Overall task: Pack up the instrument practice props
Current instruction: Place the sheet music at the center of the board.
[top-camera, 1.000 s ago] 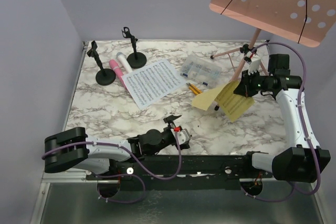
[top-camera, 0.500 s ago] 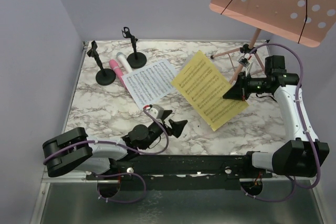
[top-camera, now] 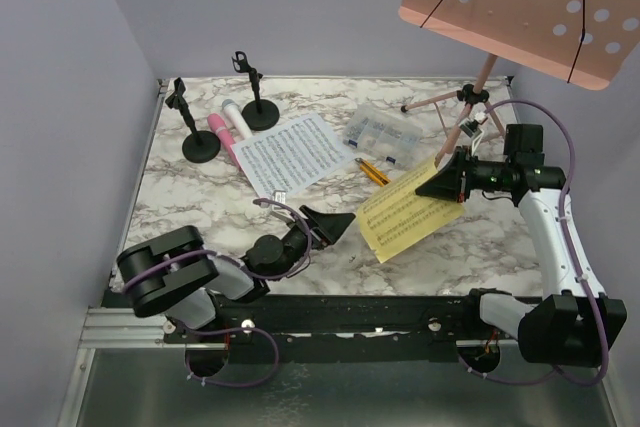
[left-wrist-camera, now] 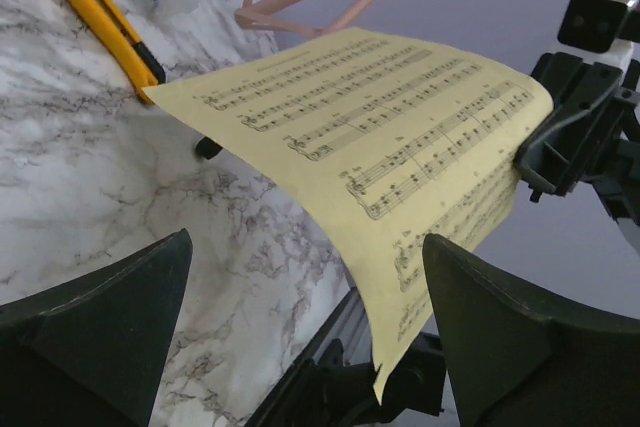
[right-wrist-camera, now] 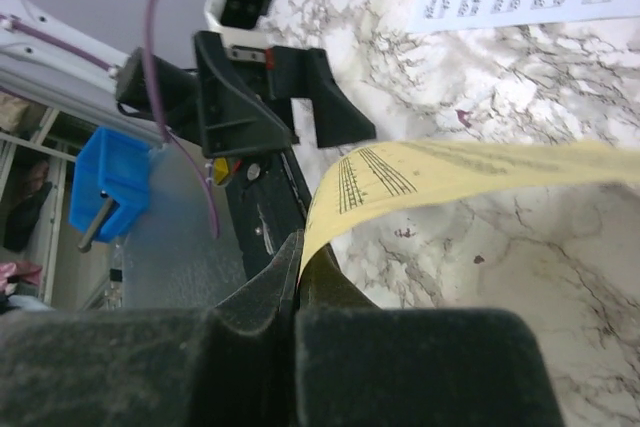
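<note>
No readable words, only music staves on yellow page (left-wrist-camera: 380,147), white page (top-camera: 288,157)

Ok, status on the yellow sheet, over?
Right gripper shut on yellow sheet, sheet raised and bowed. Left gripper open, facing the sheet, not touching. Knife lies by the sheet's far corner.

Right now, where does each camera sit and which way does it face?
Top external: above and behind the arms, looking down at the marble table; both arms show.
Left wrist: low over the table, facing the yellow page and right gripper; its open fingers frame the bottom.
Right wrist: facing along that page toward the left gripper; its shut fingers pinch the page.
Shared: both wrist views show the yellow page.
</note>
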Controlling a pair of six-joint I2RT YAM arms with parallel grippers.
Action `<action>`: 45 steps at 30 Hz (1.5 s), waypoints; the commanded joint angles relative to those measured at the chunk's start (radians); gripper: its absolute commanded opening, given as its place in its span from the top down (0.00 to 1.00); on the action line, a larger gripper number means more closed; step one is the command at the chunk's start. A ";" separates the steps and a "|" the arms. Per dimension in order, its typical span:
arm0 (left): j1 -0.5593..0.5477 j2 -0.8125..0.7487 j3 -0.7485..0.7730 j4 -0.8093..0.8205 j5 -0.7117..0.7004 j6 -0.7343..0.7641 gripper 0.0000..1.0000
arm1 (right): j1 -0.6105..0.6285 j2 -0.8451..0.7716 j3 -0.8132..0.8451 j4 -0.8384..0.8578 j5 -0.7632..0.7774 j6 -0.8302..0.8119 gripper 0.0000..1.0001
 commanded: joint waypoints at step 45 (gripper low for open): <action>0.113 0.277 0.166 0.295 0.115 -0.559 1.00 | -0.038 -0.193 -0.267 0.365 -0.192 0.257 1.00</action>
